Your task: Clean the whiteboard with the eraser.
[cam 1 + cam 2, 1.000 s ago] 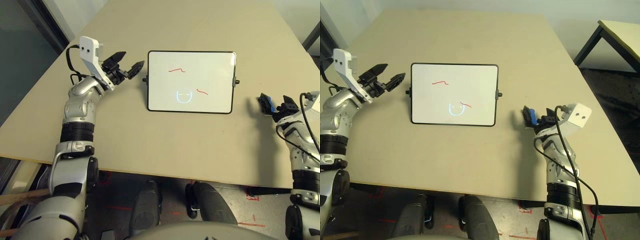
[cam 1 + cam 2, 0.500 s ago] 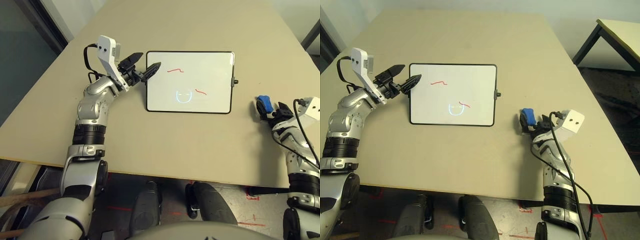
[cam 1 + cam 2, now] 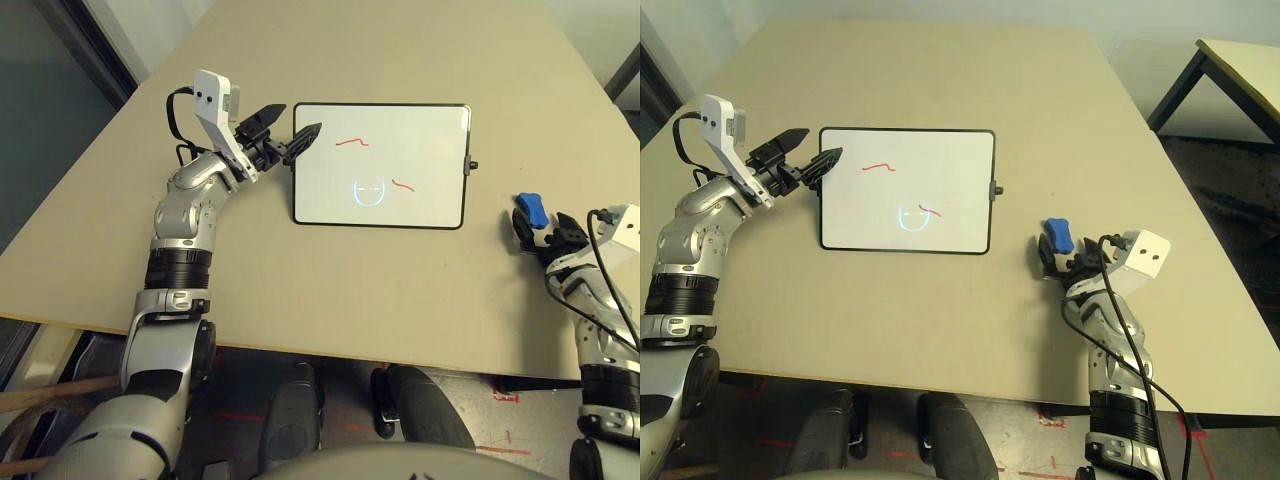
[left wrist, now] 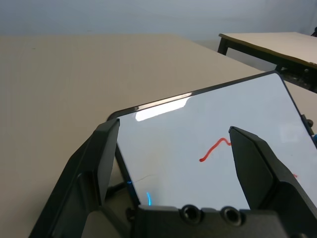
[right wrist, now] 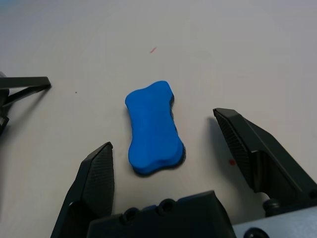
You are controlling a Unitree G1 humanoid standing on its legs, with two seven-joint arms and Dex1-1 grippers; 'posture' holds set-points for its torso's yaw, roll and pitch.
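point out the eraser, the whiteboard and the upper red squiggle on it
eraser (image 5: 152, 128), right wrist view, middle of its blue top.
whiteboard (image 3: 430, 150), left eye view, bare white area of its face.
upper red squiggle (image 3: 352, 142), left eye view, middle of the stroke.

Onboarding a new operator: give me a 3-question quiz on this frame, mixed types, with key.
1. True or false: the eraser lies on the whiteboard.
2. The right end effector is: A) shut on the eraser B) open, eraser lying between its fingers C) over the whiteboard.
3. Fill in: the scribbles on the whiteboard are ___ in colour.

Key: 1 false, it lies on the table to the whiteboard's right; 2 B; 3 red.
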